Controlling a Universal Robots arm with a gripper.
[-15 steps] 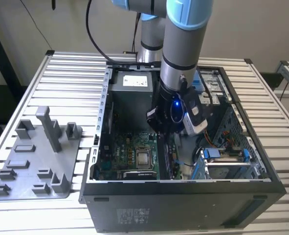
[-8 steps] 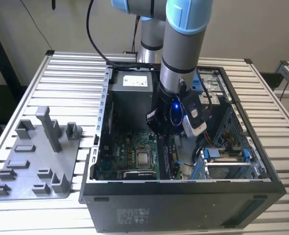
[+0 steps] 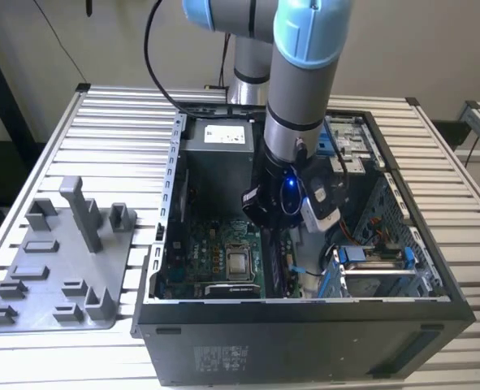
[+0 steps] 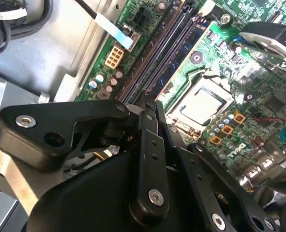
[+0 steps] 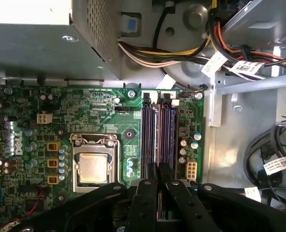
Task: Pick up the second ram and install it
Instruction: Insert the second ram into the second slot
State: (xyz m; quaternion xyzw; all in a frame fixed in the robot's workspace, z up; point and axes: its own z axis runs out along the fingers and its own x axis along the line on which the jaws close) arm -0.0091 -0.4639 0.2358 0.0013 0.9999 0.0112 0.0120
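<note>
Black gripper (image 5: pixel 157 170), fingers clenched together, hides the near ends of 4 memory slots (image 5: pixel 158 128).

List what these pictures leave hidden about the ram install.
1. First wrist view: the near end of the memory slots lies under the pincer, so it is unclear whether the second ram is seated there.
2. Exterior view: the arm's wrist covers the slots.
</note>
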